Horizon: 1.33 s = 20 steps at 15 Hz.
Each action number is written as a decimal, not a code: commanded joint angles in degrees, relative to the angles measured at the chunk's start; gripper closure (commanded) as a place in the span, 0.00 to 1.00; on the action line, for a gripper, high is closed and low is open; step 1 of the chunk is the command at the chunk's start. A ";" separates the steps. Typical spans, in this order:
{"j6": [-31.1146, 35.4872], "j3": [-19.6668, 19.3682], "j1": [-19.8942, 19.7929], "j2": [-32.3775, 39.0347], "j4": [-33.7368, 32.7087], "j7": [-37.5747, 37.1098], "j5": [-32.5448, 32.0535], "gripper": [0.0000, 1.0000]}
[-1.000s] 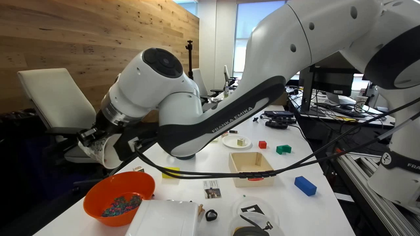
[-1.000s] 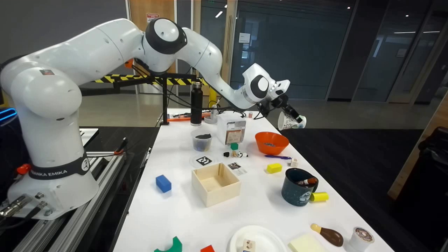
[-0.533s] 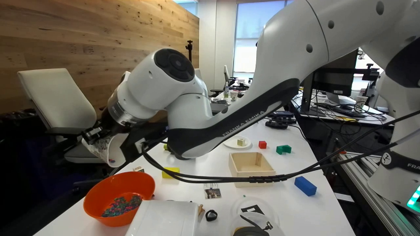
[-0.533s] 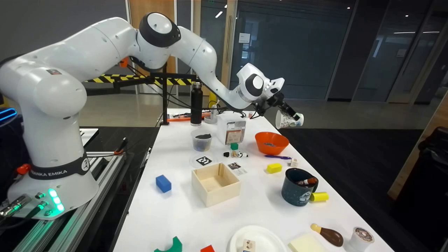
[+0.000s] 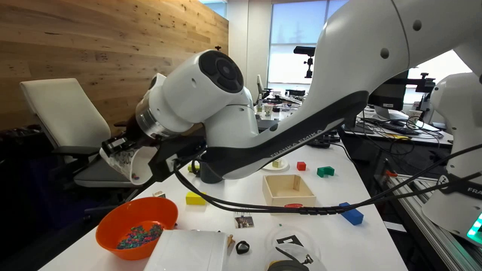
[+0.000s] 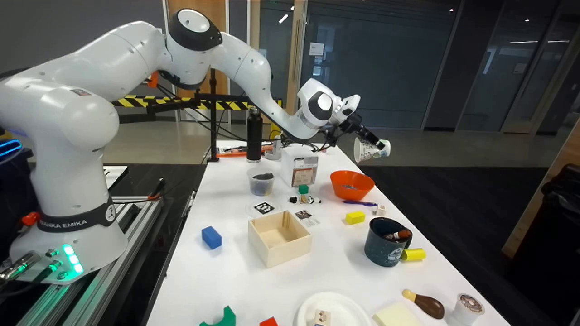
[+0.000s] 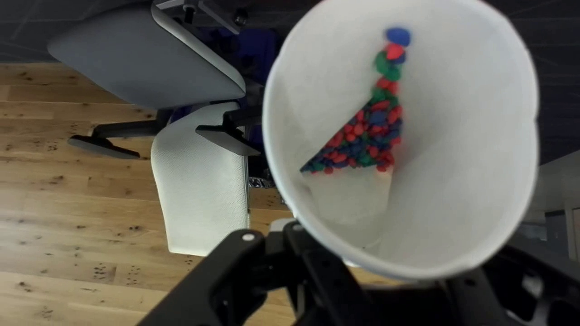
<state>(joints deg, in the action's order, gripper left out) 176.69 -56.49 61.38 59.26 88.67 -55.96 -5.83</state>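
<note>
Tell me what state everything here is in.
Gripper, closed on the paper cup
Paper cup, tipped sideways, colored pieces inside
Orange bowl, upright, more pieces inside
Dark mug, upright, reddish object inside
Wooden box, open side up
Black bottle, standing upright
Yellow cylinder, on its side
White plate, a block on top

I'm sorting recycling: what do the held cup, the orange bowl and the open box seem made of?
Cup: probably paper, printed outside, plain white inside, with a rolled-looking rim.
Orange bowl: likely plastic, smooth, evenly coloured, faintly shiny.
Open box: apparently bare wood, pale, matte, flat-panelled; grain unclear.
</note>
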 commanded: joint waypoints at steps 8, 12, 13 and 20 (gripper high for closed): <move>6.37 -3.04 5.87 -0.30 8.24 5.18 9.76 0.80; 7.61 -2.49 5.45 -0.04 8.11 7.42 11.61 0.80; 7.96 -2.35 5.30 0.07 8.00 8.03 11.98 0.80; 10.96 -0.09 3.33 0.75 6.47 13.53 14.42 0.80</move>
<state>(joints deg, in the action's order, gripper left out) 184.80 -57.78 65.79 59.60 95.68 -46.93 5.15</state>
